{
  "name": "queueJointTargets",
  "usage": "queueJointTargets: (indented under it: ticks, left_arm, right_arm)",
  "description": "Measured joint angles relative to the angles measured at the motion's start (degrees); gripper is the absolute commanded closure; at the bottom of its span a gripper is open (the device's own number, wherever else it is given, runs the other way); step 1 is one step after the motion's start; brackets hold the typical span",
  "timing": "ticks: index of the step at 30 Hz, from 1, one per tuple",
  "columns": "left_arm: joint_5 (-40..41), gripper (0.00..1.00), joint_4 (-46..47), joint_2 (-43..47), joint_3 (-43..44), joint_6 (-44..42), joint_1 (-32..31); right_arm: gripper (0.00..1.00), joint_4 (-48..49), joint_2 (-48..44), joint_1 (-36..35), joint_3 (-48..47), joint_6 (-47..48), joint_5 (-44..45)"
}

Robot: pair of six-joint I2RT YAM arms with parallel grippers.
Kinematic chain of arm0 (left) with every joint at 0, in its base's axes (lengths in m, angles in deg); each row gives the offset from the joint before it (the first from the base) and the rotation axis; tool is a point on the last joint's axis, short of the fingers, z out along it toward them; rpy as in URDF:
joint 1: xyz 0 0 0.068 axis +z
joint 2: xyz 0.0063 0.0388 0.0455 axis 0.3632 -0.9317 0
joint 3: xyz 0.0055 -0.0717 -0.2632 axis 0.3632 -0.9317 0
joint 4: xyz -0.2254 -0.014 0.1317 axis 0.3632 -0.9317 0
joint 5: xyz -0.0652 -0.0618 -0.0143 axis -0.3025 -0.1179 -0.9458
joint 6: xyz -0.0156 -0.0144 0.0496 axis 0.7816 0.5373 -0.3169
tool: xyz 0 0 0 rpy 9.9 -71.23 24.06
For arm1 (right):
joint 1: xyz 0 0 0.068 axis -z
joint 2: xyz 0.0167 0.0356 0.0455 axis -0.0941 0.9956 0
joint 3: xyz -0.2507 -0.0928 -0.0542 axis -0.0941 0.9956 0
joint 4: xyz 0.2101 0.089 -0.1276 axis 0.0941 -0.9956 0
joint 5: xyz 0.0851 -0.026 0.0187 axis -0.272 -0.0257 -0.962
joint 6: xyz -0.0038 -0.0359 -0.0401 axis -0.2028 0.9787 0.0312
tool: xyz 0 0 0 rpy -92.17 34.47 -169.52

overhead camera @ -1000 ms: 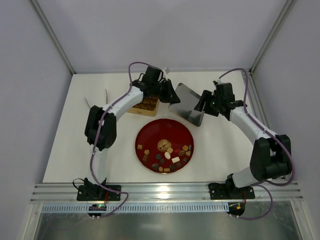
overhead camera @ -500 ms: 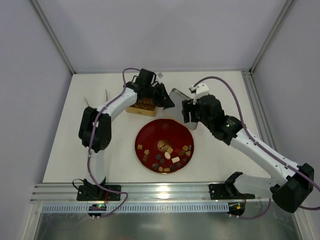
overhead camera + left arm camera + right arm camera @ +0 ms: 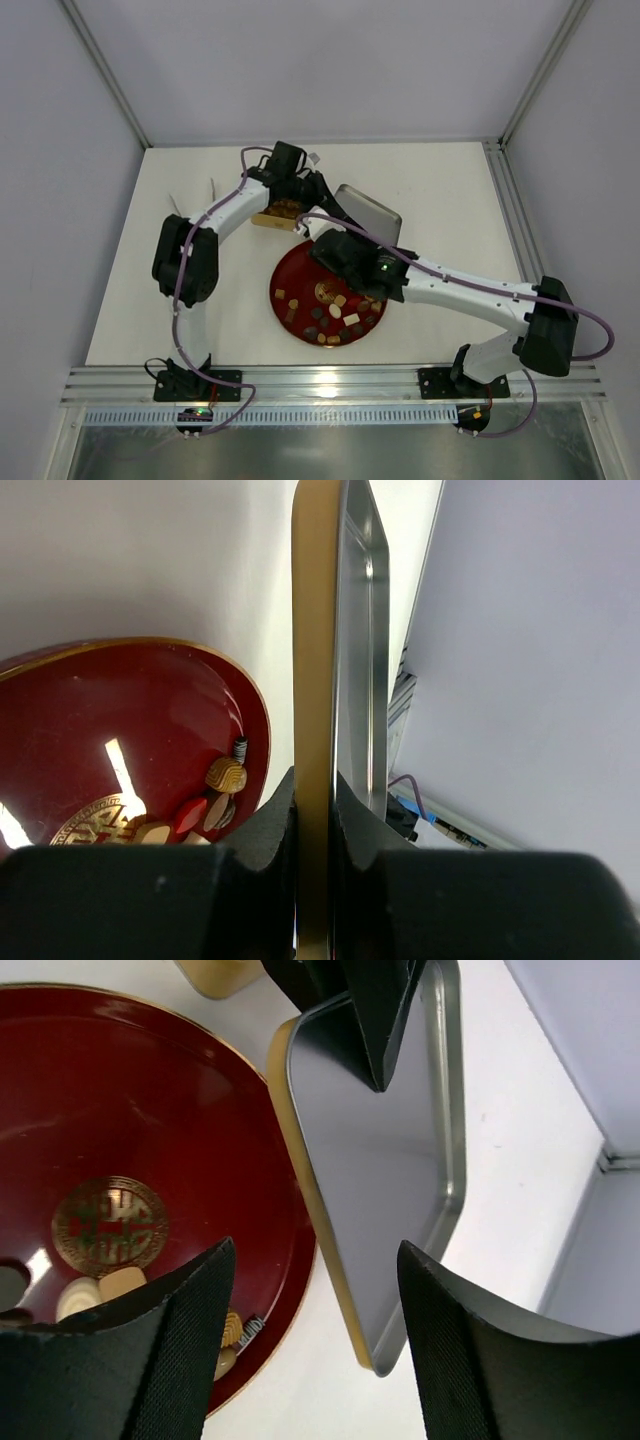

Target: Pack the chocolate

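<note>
Several small chocolates point(image 3: 335, 312) in brown and cream lie on the near half of the round dark-red plate point(image 3: 300, 270). More sit in the gold tin point(image 3: 283, 210) behind the plate. My left gripper point(image 3: 322, 200) is shut on the gold rim of the tin lid point(image 3: 370, 212) and holds it silver side up, right of the tin. In the left wrist view the pads point(image 3: 270, 825) pinch the lid's rim point(image 3: 315, 680). My right gripper point(image 3: 330, 243) is open and empty over the plate's far rim; in its view point(image 3: 315, 1250) the lid point(image 3: 380, 1160) lies just ahead.
The plate point(image 3: 150, 1090) with chocolates point(image 3: 100, 1290) fills the left of the right wrist view. Two thin pale sticks point(image 3: 212, 190) lie at the back left of the white table. Metal frame posts stand at the back corners, and a rail point(image 3: 330, 385) runs along the near edge.
My right arm has swung left from the lid's right side to over the plate's far rim. The lid has tipped flatter and stays in my left gripper.
</note>
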Motion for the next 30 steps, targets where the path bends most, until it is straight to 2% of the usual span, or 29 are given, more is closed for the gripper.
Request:
queueJointTargets:
  ticks: [5, 10, 20, 30]
  left_arm:
    - [0.0, 1.0, -0.1, 1.1, -1.6, 0.3, 0.0]
    - [-0.1, 1.0, -0.1, 1.6, -1.9, 0.4, 0.0]
    - [-1.0, 1.0, -0.1, 1.7, -1.9, 0.4, 0.0]
    - [-1.8, 1.0, -0.1, 3.0, -2.4, 0.4, 0.4]
  right_arm:
    - [0.36, -1.5, 6.4, -0.5, -1.9, 3.2, 7.0]
    - [0.39, -1.9, 8.2, -0.5, -2.3, 6.1, 10.4]
    - [0.45, 1.0, 8.2, -0.5, -2.3, 11.0, 11.3]
    - [0.46, 2.2, 10.6, -0.5, -1.9, 13.9, 11.6]
